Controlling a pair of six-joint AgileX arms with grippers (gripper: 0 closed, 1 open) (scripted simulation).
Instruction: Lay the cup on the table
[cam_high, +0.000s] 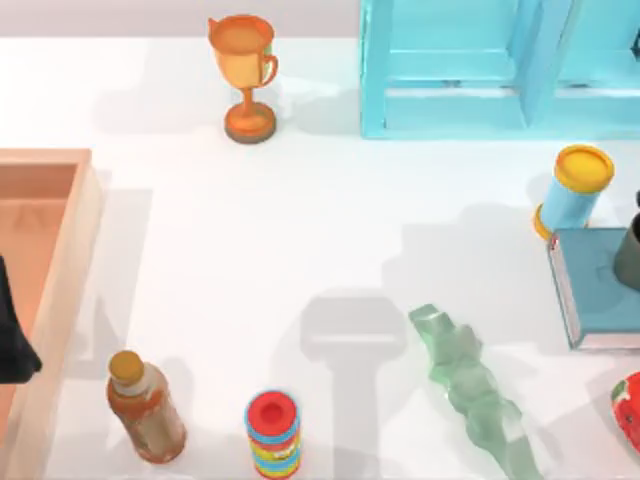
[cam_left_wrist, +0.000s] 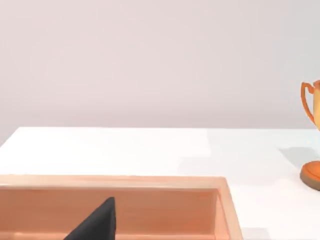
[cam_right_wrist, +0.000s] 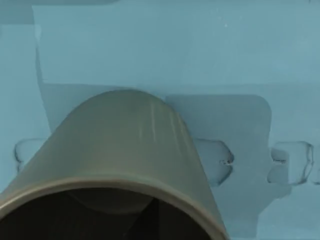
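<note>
The cup sits at the surface's far right edge, on a blue book, beside the yellow-lidded can. Up close, the right wrist view shows its olive wall and dark mouth over blue. The left pincer hangs over the wooden tray; can't tell its state.

The cup is a plain olive-grey cylinder with no handle and a dark inside. From above, only part of it shows at the right edge, over a blue-grey book lying at the right side of the white surface. In the right wrist view the cup looms close, its smooth wall running up from a thin rim and dark mouth, with blue behind it.
</note>
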